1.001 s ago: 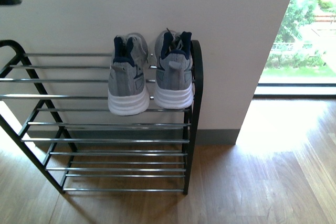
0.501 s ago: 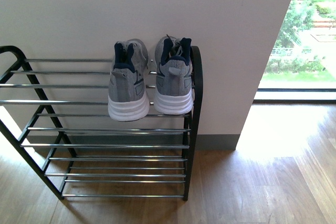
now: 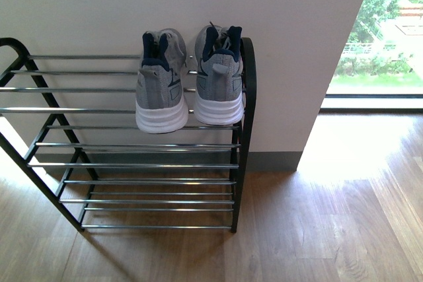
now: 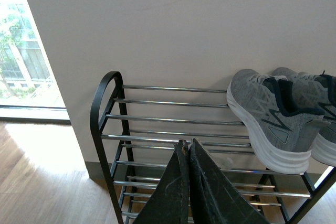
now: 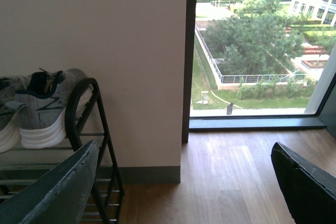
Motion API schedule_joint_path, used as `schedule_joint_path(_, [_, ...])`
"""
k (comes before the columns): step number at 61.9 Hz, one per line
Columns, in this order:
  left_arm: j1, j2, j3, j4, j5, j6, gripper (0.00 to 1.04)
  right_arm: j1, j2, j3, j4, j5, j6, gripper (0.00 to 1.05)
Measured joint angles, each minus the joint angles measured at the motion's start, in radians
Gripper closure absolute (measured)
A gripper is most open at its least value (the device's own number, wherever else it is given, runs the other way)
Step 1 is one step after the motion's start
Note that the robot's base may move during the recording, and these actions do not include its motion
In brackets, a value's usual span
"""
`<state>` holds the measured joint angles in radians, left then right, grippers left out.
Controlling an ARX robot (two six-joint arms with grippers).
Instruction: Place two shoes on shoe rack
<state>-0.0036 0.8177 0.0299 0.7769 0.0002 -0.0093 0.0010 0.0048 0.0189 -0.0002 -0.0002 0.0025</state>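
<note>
Grey sneakers [image 3: 160, 90] sit atop the shoe rack [image 3: 132, 144], heels overhanging. My left hand [image 4: 188, 148] is clenched and empty, my right hand [image 5: 184, 149] released. Risk: bumping the rack could tip them off.

Knit cloth sneakers [image 3: 162, 94], shiny chrome bars [image 3: 79, 90], black metal rack frame [image 3: 248, 97], wood floor [image 3: 317, 229]

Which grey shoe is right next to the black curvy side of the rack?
The right-hand sneaker in the front view: it sits right beside the rack's black side piece, while the other sneaker is further in, toward the rack's middle.
</note>
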Motion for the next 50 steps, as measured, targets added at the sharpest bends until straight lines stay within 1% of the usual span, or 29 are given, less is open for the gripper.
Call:
schedule_joint_path(26, [0.0, -0.306, -0.016, -0.272, 0.0, 0.0, 1.04, 0.0, 0.0, 0.0, 0.0, 0.0, 0.0, 0.09])
schedule_joint_path(50, [0.0, -0.486, -0.016, -0.443, 0.0, 0.0, 1.04, 0.0, 0.0, 0.0, 0.0, 0.0, 0.0, 0.09])
